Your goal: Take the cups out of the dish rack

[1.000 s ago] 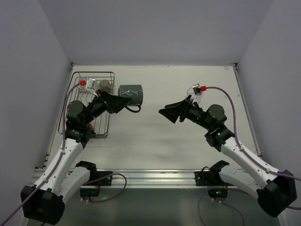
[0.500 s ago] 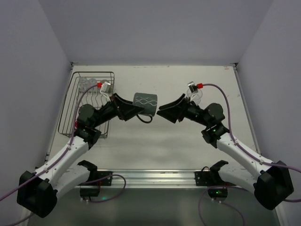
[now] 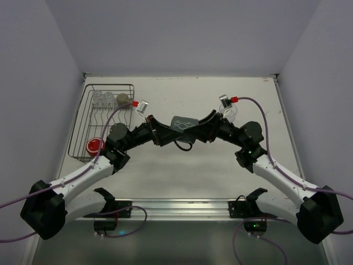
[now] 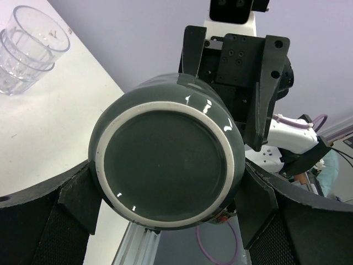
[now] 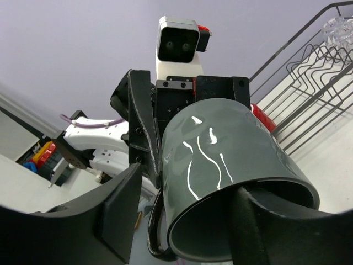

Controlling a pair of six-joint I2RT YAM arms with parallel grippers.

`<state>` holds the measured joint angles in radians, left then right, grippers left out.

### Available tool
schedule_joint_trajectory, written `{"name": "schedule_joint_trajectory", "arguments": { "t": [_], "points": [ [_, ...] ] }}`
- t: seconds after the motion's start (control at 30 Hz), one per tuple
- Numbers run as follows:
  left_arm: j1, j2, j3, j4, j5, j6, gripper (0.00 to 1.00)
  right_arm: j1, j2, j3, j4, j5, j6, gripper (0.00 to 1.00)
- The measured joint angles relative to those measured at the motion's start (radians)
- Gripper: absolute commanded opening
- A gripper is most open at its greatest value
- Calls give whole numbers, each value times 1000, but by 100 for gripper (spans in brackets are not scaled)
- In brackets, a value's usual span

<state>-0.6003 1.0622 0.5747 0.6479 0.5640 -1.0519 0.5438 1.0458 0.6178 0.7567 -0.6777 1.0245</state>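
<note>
My left gripper (image 3: 164, 131) is shut on the dark green-black handled mug (image 3: 183, 125) and holds it in the air over the table's middle. In the left wrist view the mug's base (image 4: 165, 165) sits between my two fingers. My right gripper (image 3: 202, 128) is open at the mug's mouth. In the right wrist view one finger (image 5: 253, 221) is inside the mug (image 5: 220, 154) and the other (image 5: 121, 212) stands outside it, by the handle. The dish rack (image 3: 83, 118) at far left holds the red mug (image 3: 95, 146), clear tumblers (image 3: 102, 98) and a greyish-tan cup (image 3: 122, 99).
Stacked clear tumblers (image 4: 27, 47) stand on the table beyond the mug, behind my right wrist. The rack (image 5: 309, 72) and red mug (image 5: 262, 118) also show in the right wrist view. Grey walls close in the table on three sides.
My left gripper carried the dark mug from beside the rack rightward to the table's middle. My right gripper barely moved as the mug came to it and now has one finger in its mouth.
</note>
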Motion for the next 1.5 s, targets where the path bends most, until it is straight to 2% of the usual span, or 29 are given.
{"name": "schedule_joint_trajectory", "arguments": {
  "t": [0.03, 0.07, 0.13, 0.17, 0.23, 0.27, 0.33, 0.37, 0.43, 0.47, 0.6, 0.63, 0.7, 0.87, 1.2, 1.4, 1.5],
  "points": [
    [-8, 9, 0, 12, -5, 1, 9, 0, 2, 0, 1, 2, 4, 48],
    [-14, 15, 0, 24, -9, 1, 14, 0, 2, -1, 2, 4, 11, 39],
    [-23, 20, 0, 33, -14, 6, 23, 0, 1, -20, 27, 16, 24, 33],
    [-24, 19, 0, 30, -21, 17, 31, 1, -2, -32, 43, 24, 37, 28],
    [-25, 14, 0, 7, -35, 37, 37, 5, -16, -55, 60, 50, 50, 22],
    [-28, 7, 0, -10, -45, 50, 42, 6, -25, -65, 61, 60, 51, 15],
    [-32, -13, 0, -34, -52, 65, 49, 10, -45, -76, 60, 70, 62, 8],
    [-38, -26, 0, -39, -52, 67, 51, 15, -55, -77, 63, 68, 67, 0],
    [-46, -50, 0, -47, -52, 77, 59, 26, -69, -77, 71, 66, 69, 0],
    [-50, -60, 0, -51, -53, 84, 67, 30, -73, -77, 76, 64, 69, 0],
    [-51, -76, 0, -82, -55, 103, 85, 34, -73, -82, 79, 58, 71, 0],
    [-51, -82, 0, -95, -56, 110, 93, 34, -73, -84, 79, 58, 72, 0],
    [-51, -93, 0, -116, -58, 127, 100, 34, -73, -90, 78, 55, 73, 0],
    [-41, -136, 0, -182, -91, 183, 100, 18, -100, -127, 82, 68, 71, 0],
    [-40, -163, 24, -180, -72, 237, 100, -2, -107, -206, -5, 96, 31, 0],
    [-41, -238, 111, -354, -169, 340, 100, -15, -160, -205, -110, 114, -41, 0],
    [-41, -251, 201, -509, -286, 405, 100, -15, -167, -163, -295, 143, -141, 0]
  ]
}}
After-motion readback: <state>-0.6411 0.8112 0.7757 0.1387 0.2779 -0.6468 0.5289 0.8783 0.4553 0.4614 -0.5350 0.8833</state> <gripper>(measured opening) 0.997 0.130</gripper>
